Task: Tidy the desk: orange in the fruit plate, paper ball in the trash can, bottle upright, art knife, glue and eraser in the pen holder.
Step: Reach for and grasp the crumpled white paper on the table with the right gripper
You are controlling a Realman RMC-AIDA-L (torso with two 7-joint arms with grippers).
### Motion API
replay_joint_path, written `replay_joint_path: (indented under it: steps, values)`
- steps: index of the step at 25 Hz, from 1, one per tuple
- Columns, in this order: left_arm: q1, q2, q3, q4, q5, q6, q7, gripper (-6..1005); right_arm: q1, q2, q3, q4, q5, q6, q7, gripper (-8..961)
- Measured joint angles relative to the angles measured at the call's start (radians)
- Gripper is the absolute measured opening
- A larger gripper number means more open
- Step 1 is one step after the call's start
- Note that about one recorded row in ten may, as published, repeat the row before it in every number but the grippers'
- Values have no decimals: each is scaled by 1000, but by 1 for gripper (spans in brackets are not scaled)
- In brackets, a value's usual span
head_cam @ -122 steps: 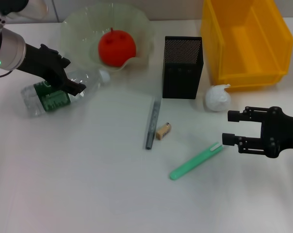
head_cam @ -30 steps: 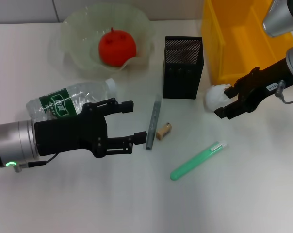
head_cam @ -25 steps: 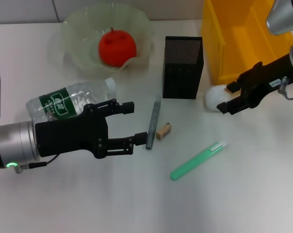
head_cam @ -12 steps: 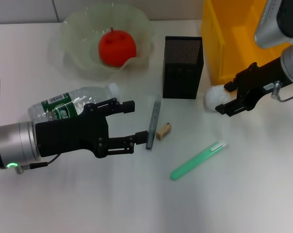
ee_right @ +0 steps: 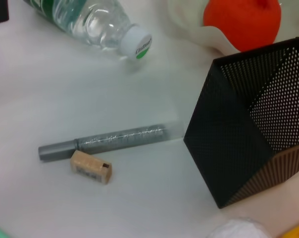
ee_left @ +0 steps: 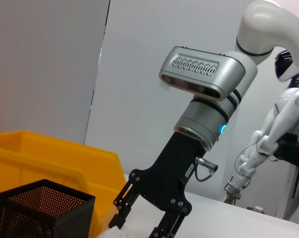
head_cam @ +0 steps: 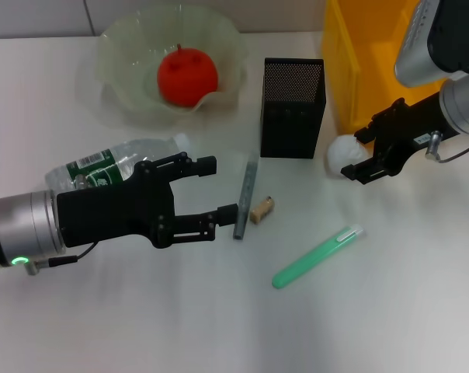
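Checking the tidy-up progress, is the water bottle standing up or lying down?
Lying down. The bottle rests on its side on the desk, cap pointing toward the pen holder, partly behind the left gripper.

pen holder beside paper ball

On my head view, the left gripper is matte black, with two slim fingers on a blocky palm pierced by small screws and linkage pins. Behind it I see a brushed silver forearm sleeve with a glowing green indicator ring, and a thin black cable trailing from the wrist at about 7 o'clock. The right gripper is the same black build, carrying a small white label and a metal cable plug. In the left wrist view I see a silver housing with a slotted vent, dark bands and a cyan light.
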Motion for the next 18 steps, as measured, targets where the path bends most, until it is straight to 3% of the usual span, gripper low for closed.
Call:
replay_joint_path:
  steps: [7, 11, 18]
  values:
    - [-4, 1, 0, 4, -1, 1, -3, 844, 3, 0, -11, 5, 62, -73, -3, 663]
    - [-6, 1, 0, 8, -1, 1, -3, 844, -7, -2, 49, -68, 105, -164, -3, 653]
    - [-7, 1, 0, 8, -1, 1, -1, 844, -6, -4, 92, -44, 102, -142, -2, 634]
